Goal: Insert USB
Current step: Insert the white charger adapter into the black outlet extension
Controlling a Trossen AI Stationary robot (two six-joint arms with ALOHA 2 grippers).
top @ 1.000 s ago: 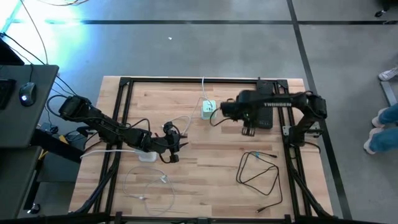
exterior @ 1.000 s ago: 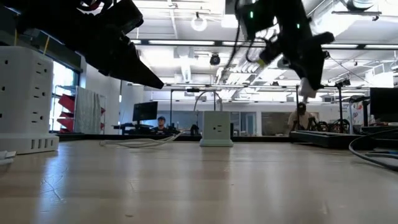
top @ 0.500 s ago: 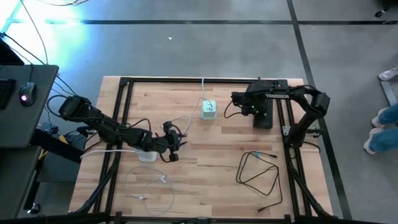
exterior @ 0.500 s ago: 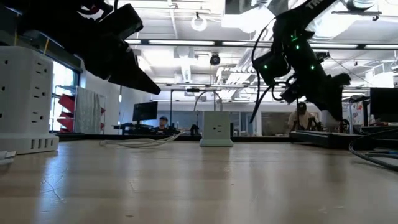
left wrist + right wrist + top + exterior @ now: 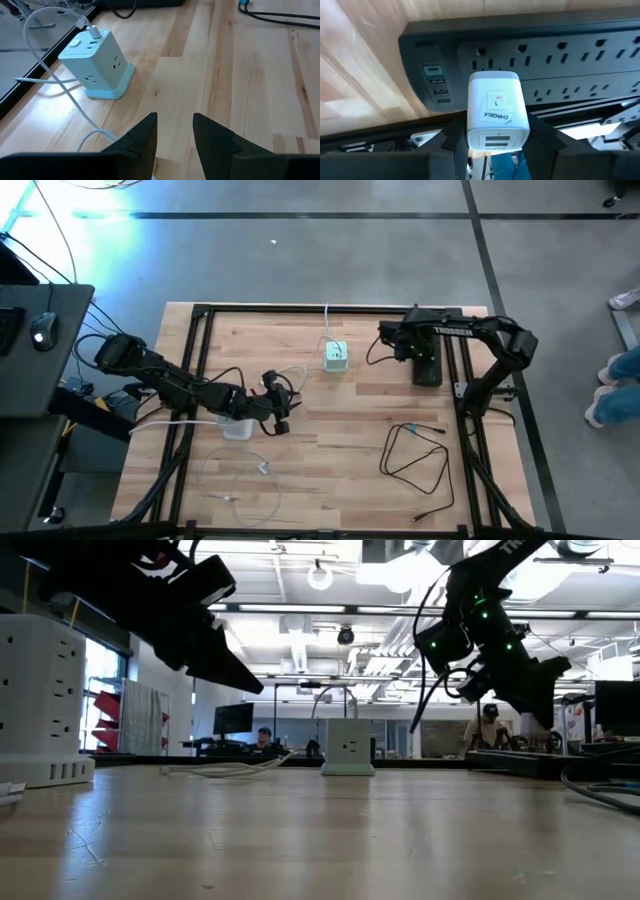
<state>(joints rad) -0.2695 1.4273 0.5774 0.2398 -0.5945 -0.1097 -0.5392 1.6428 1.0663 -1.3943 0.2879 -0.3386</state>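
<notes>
Holding: right gripper [image 5: 496, 137] is clenched on a white charger block [image 5: 497, 111] labelled CHARGBLK, its USB slots facing back toward the wrist camera.
Charger block place: lifted off the table at the far right, directly over the black power strip [image 5: 427, 365] that lies by the right frame rail.
Key relation: the block's far end points down at the strip's outlet face; in the right wrist view the strip fills the background just beyond the block, its own small USB ports [image 5: 435, 82] off to one side of the block.
Long axis: the strip runs near-to-far along the right edge of the table [image 5: 330, 470]; the block's long axis stands roughly square to the strip's face, so the approach looks like a straight push inward.
Contact: cannot tell whether block and strip touch; they look close but apart.
Nearer arm: the right arm, by a wide margin.
Left gripper: left gripper [image 5: 174, 135] hangs with fingers parted and nothing between them, over the middle of the table, a little left of centre, well apart from the strip.
Other socket: pale green cube outlet [image 5: 95, 62] at far centre, a white cable [image 5: 60, 87] already plugged into its top; it lies ahead of the left gripper.
Loose cable: black cable [image 5: 415, 455] coiled at the near right, untouched.
Judgement: lining up the block with a free outlet is what the coming move hinges on.
</notes>
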